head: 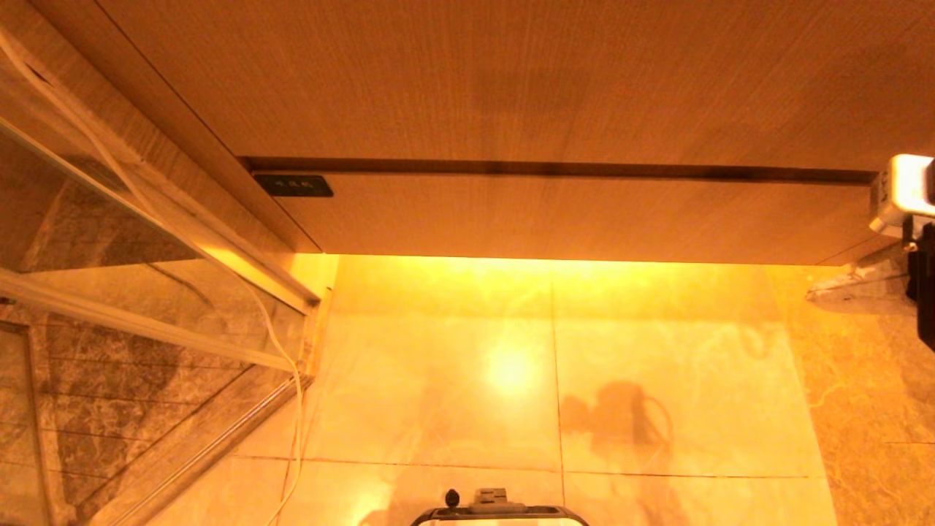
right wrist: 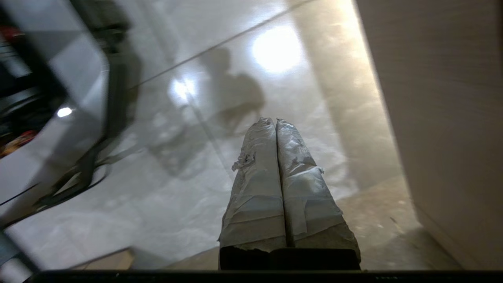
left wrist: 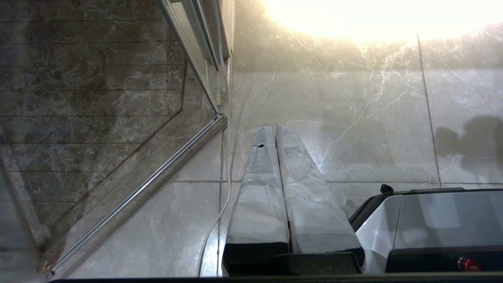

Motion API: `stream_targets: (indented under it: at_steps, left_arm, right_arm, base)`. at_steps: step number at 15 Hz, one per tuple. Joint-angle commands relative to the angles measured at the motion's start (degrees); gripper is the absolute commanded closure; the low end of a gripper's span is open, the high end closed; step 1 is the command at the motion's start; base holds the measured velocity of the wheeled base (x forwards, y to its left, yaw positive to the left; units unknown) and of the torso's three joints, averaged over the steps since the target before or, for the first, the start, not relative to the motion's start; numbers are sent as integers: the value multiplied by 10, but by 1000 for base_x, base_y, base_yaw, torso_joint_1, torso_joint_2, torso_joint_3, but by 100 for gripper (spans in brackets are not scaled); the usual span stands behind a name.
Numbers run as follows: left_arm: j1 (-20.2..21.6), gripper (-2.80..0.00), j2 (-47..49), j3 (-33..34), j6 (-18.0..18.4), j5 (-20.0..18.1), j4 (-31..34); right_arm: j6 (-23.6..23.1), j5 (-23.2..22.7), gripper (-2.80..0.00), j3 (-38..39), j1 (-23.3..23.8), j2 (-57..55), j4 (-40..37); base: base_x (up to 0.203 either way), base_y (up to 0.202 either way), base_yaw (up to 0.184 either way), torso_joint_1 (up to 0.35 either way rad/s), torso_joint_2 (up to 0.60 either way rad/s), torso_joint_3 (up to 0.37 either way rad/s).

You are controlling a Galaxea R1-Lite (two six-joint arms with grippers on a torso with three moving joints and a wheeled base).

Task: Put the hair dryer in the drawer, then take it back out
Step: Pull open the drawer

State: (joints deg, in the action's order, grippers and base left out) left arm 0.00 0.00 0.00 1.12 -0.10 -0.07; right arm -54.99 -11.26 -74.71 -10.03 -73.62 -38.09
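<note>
The drawer (head: 570,215) is shut, its flat handleless front flush under the taller wood panel (head: 511,73) above it, with the small dark label (head: 293,185) at its left upper corner. A strip of warm light glows on the marble floor (head: 438,380) just below the drawer's lower edge. No hair dryer shows in any view, so where it lies cannot be told from here.

The right gripper (head: 851,292) comes in at the right end of the drawer front, near its lower right corner, with its taped fingers (right wrist: 275,177) pressed together and holding nothing. In the right wrist view the wood face stands just beside the fingers, apart from them (no contact shows). That place makes sense as a start: with no handle, the front probably has to be caught by its edge or underside, and closed fingers make a slim tip for that.

The left gripper (left wrist: 271,129) hangs parked over the floor beside the robot's base (left wrist: 432,228), its fingers also closed on nothing, pointing toward the glass partition's metal rail (left wrist: 157,181) and the white cable (left wrist: 224,188) that runs along it.

The task looks to be at its very beginning: the drawer must be opened before anything goes in.
</note>
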Motion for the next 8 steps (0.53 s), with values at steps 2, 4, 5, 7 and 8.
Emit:
stream_targets:
  at_steps: [2, 4, 5, 7, 8]
  left_arm:
    - [0, 0, 0, 1, 0, 0, 0]
    - [0, 0, 0, 1, 0, 0, 0]
    - [0, 0, 0, 1, 0, 0, 0]
    - [0, 0, 0, 1, 0, 0, 0]
    - [0, 0, 0, 1, 0, 0, 0]
  right_arm:
    - [1, 2, 0, 23, -1, 9, -19]
    - [1, 2, 0, 30, -1, 9, -18]
    - [4, 1, 0, 29, -1, 8, -16]
    - [8, 1, 0, 28, 0, 8, -12]
    - [2, 1, -150, 30, 0, 8, -13]
  base:
    - [0, 0, 0, 0, 0, 0]
    - [0, 0, 0, 0, 0, 0]
    - [0, 0, 0, 0, 0, 0]
    - [0, 0, 0, 0, 0, 0]
    - [0, 0, 0, 0, 0, 0]
